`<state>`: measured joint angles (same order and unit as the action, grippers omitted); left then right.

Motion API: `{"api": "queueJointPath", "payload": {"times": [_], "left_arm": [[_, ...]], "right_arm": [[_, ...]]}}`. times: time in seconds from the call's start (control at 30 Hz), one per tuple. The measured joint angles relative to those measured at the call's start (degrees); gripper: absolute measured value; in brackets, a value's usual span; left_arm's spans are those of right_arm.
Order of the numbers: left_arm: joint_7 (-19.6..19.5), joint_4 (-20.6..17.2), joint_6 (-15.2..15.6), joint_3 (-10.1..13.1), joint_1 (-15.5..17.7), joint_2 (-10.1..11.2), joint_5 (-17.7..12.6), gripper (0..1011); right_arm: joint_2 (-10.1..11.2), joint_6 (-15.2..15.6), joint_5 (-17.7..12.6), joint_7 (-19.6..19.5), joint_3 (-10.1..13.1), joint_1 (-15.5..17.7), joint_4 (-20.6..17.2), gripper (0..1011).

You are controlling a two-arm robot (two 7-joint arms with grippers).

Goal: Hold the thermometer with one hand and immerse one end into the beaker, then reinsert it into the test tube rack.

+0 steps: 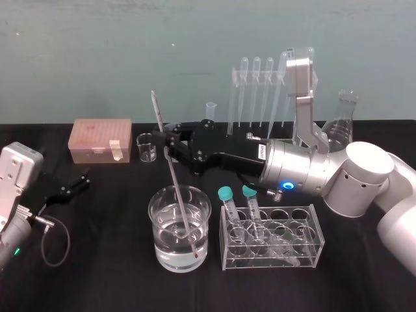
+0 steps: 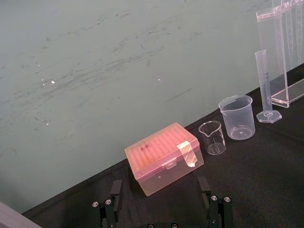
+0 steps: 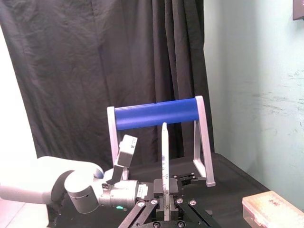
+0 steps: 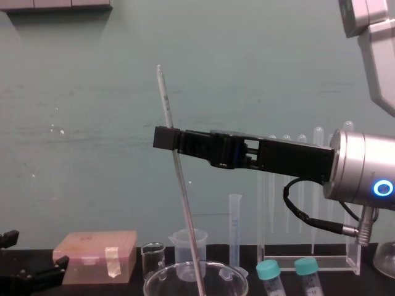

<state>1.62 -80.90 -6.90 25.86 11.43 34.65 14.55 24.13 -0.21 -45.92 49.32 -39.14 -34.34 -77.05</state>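
The thermometer is a long thin glass rod, leaning slightly, with its red-tipped lower end down in the water of the beaker. My right gripper is shut on the rod's upper part, reaching in from the right above the beaker. In the chest view the thermometer passes through the right gripper and drops inside the beaker's rim. The pipette rack, a clear frame with hanging pipettes, stands at the back behind my right arm. My left gripper rests open at the table's left.
A pink tip box and a tiny glass beaker sit back left. A plastic beaker and a graduated cylinder stand near the rack. A clear tube stand with two teal-capped tubes is right of the beaker; a flask stands back right.
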Motion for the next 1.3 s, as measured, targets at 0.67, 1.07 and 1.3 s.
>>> {"api": "queueJointPath", "payload": {"times": [0.67, 1.07, 1.3], "left_arm": [[0.0, 0.0, 0.0, 0.0, 0.0, 0.0, 0.0, 1008], [0.0, 0.0, 0.0, 0.0, 0.0, 0.0, 0.0, 1008], [0.0, 0.0, 0.0, 0.0, 0.0, 0.0, 0.0, 1008]], "right_arm": [[0.0, 0.0, 0.0, 0.0, 0.0, 0.0, 0.0, 58], [0.4, 0.4, -2.9, 1.1, 1.6, -0.7, -2.0, 58], [1.8, 1.2, -6.0, 2.5, 3.7, -3.1, -5.2, 58]]}}
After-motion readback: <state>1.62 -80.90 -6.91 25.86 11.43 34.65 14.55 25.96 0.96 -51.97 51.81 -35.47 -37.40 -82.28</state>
